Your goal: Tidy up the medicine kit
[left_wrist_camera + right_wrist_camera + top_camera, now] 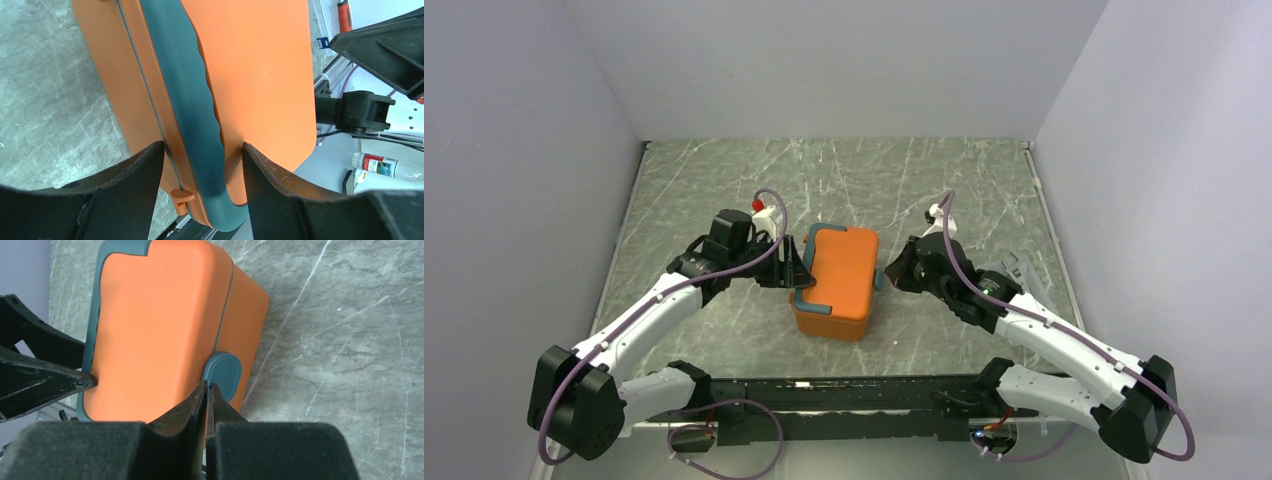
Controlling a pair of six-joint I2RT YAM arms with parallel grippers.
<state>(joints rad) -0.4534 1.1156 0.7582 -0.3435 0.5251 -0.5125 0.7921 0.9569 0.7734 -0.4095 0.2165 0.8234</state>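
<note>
Orange plastic with teal trim, the kit [836, 282] sits near the middle of the grey marbled table [724, 180]. Its lid is down and its long side runs away from the arms, a little askew. Its handle [192, 110] lies along the side facing the left arm. Its latch [222, 374] is on the opposite side, facing the right arm.

The left claw [796, 268] is at the handle side with its jaws well apart. In the left wrist view the two black fingers [135, 185] straddle the handle, one over the kit's side wall and the other over the lid. A strip of orange shows between each finger and the teal bar. The kit is pinched: the claw is clamped on it across the handle side.

The right claw [890, 272] is at the latch side with its jaws pressed together, leaving only a hairline slit. In the right wrist view its tips meet at the near edge of the latch, by the seam between lid and base. Nothing shows between the jaws. I cannot tell whether the tips actually press on the latch.
</note>
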